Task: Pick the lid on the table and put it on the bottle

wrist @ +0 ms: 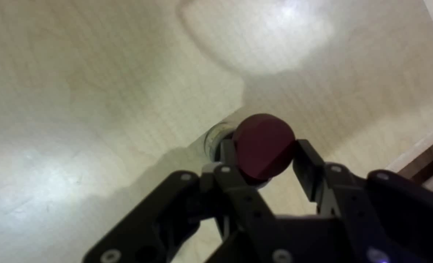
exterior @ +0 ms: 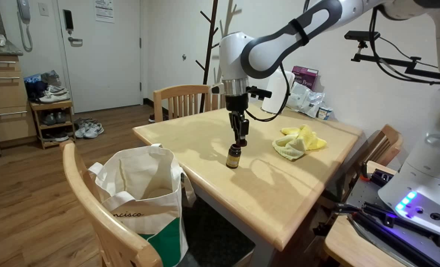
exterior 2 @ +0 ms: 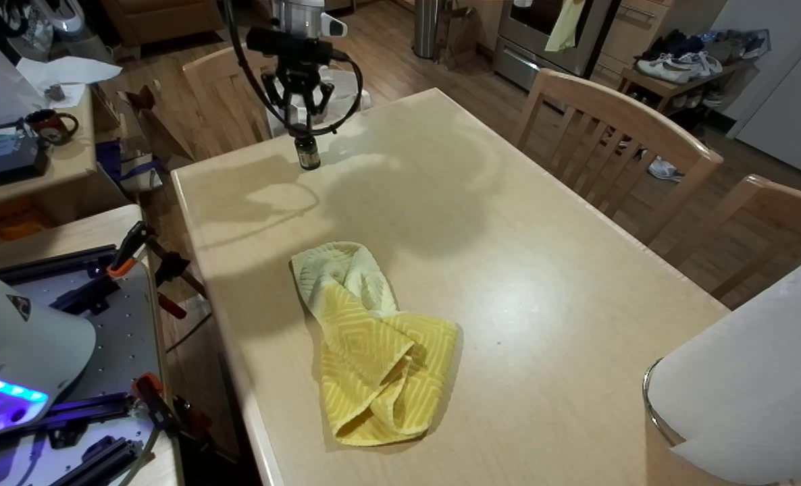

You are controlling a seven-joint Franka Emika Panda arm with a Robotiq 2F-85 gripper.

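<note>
A small dark brown bottle (exterior: 233,157) with a yellow label stands on the wooden table, and it also shows in an exterior view (exterior 2: 308,154). My gripper (exterior: 240,137) is shut on a round dark red lid (wrist: 263,140). In the wrist view the two fingertips (wrist: 263,153) press the lid's opposite sides. The lid (exterior: 241,143) is beside and slightly above the bottle's mouth in an exterior view. In the wrist view the lid hides most of the bottle (wrist: 213,140), whose edge shows at its left. I cannot tell whether lid and bottle touch.
A crumpled yellow cloth (exterior: 301,141) lies on the table (exterior: 264,222). A paper towel roll (exterior 2: 745,385) stands near the table's far end. Bags (exterior: 307,98) and a purple box (exterior: 304,77) are by the wall. A tote bag (exterior: 145,178) sits on a chair beside the table.
</note>
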